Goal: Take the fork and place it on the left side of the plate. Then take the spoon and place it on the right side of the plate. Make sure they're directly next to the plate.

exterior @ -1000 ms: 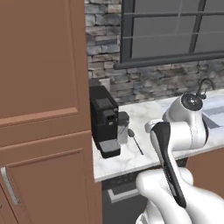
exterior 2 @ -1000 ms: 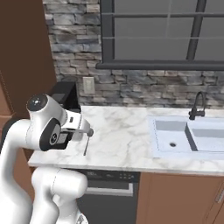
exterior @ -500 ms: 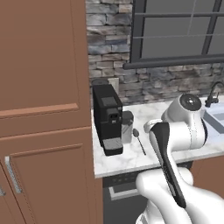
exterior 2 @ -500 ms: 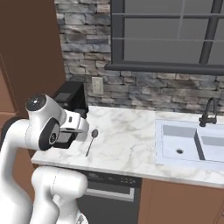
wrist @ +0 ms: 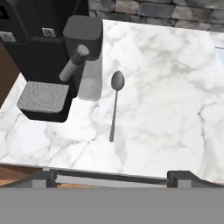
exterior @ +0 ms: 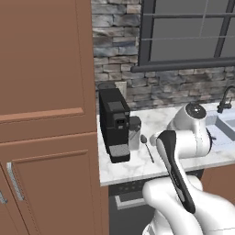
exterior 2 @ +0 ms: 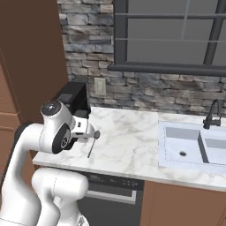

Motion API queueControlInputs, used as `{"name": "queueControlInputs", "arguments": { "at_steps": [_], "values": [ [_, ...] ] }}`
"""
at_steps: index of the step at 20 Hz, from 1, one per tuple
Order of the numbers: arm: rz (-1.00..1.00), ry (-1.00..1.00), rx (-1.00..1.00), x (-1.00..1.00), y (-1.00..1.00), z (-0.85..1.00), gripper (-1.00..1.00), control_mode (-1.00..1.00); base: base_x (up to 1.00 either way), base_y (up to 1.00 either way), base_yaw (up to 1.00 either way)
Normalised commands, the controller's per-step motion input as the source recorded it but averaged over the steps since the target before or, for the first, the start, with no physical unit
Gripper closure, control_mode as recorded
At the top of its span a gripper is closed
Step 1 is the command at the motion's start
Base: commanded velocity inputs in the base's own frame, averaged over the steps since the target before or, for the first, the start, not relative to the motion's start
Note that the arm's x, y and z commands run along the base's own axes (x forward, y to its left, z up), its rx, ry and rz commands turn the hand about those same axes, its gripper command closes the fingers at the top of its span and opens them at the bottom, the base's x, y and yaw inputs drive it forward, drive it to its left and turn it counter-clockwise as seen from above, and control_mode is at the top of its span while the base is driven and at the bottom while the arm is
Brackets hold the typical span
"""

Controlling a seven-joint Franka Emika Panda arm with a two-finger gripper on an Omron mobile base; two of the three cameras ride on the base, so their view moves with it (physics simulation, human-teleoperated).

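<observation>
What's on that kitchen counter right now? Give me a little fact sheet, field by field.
spoon: lies flat on the marble, bowl toward the stone wall, untouched
coffee machine: black, beside the spoon, not touching it
counter: white marble
sink: set into the counter, black faucet behind it
jaws: open, holding nothing, above the counter's front edge

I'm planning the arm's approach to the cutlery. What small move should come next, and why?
Probably lower the hand toward the spoon, aiming for its thin handle. The spoon lies flat and free on the marble counter beside the black coffee machine, bowl toward the wall, and the fingertips sit well short of it, spread apart.
</observation>
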Motion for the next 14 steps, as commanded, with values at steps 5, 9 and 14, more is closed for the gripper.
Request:
{"name": "queueControlInputs", "arguments": {
  "at_steps": [5,9,14],
  "values": [
    [0.07,0.03,0.00,0.24,0.00,-0.65,-1.00,-1.00,0.00,0.00,0.00],
    [0.01,0.00,0.00,0.20,0.02,-0.49,-1.00,-1.00,0.00,0.00,0.00],
    [-0.03,0.03,0.00,0.18,0.00,-0.42,-1.00,-1.00,0.00,0.00,0.00]
  ]
}}
